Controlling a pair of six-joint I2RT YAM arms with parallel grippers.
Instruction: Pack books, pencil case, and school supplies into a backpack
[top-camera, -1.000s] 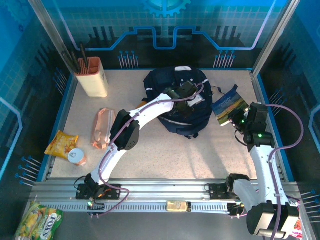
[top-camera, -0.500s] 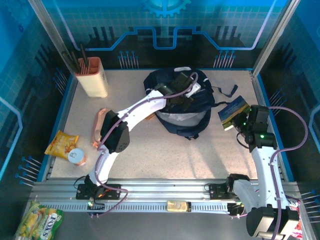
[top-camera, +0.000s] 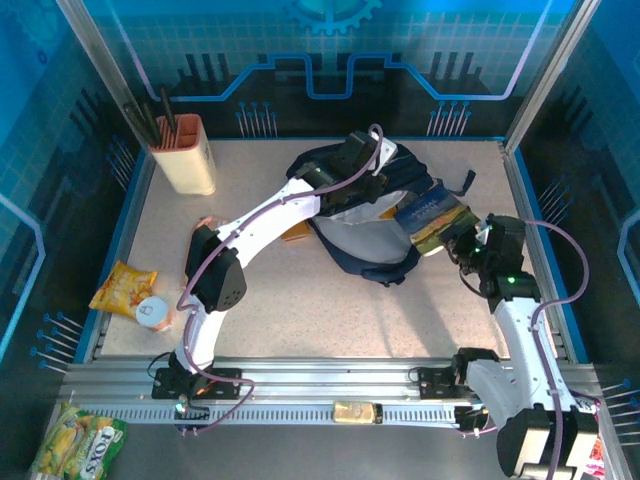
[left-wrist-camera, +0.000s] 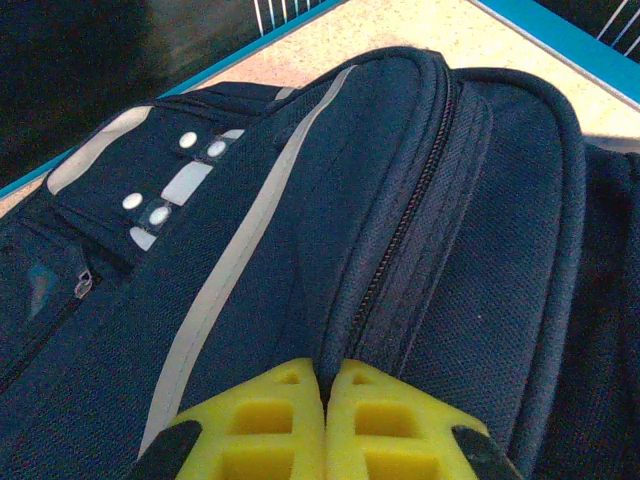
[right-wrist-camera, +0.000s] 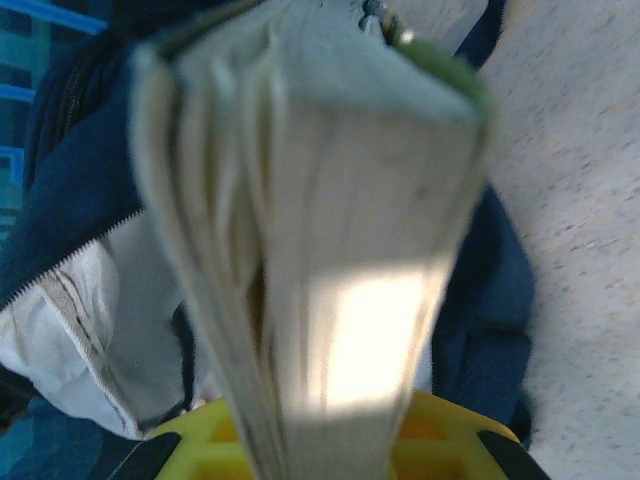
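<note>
Now our left gripper (left-wrist-camera: 325, 372) pinches the backpack (left-wrist-camera: 420, 150) open, our right gripper (top-camera: 459, 241) holds the books (top-camera: 430, 213) at its mouth, not yet inside.

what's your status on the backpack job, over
Left gripper jaws shut on backpack rim, holding it open. Right gripper jaws shut on book, at the opening. Nothing seen blocking.

A: That big navy-blue fabric backpack (left-wrist-camera: 420, 200) is coarse woven cloth, matt, with a smoother pale stripe (left-wrist-camera: 235, 260).
B: Its grey lining (right-wrist-camera: 80, 330) looks thin and slick. The green-covered paperback book (right-wrist-camera: 340, 250) shows matt, rough paper page edges.
A: The left gripper (left-wrist-camera: 323, 368) has yellow fingers (left-wrist-camera: 265, 430) of dull moulded plastic.
B: The beige speckled tabletop (right-wrist-camera: 580, 180) is matt and grainy.
</note>
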